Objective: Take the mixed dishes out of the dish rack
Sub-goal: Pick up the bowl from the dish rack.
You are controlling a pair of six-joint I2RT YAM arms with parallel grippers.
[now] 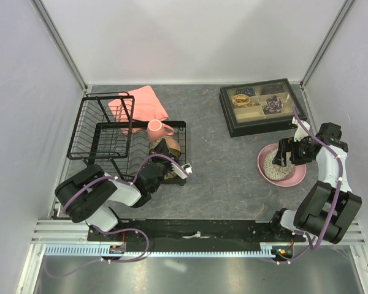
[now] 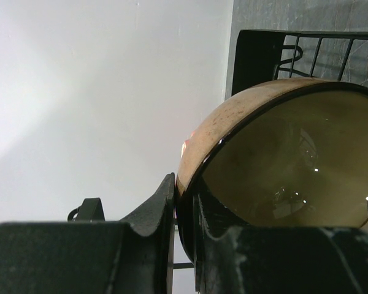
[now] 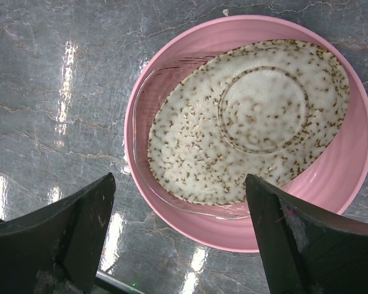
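Observation:
The black wire dish rack (image 1: 104, 131) stands at the left. A pink mug (image 1: 155, 130) sits on its slotted base. My left gripper (image 1: 161, 160) is shut on the rim of the small brown bowl (image 1: 170, 149), which stands tilted in the rack. In the left wrist view the fingers (image 2: 156, 211) pinch the bowl's wall (image 2: 282, 165), with the rack (image 2: 257, 49) behind. At the right, the grey speckled bowl (image 1: 276, 165) lies bottom up on the pink plate (image 1: 294, 177). My right gripper (image 1: 286, 153) hangs open and empty above them, over the bowl (image 3: 245, 122) and the plate's rim (image 3: 356, 159).
A pink folded cloth (image 1: 144, 103) lies behind the rack. A black compartmented tray of trinkets (image 1: 260, 105) stands at the back right, just beyond the plate. White walls close in on the table at the left, back and right.

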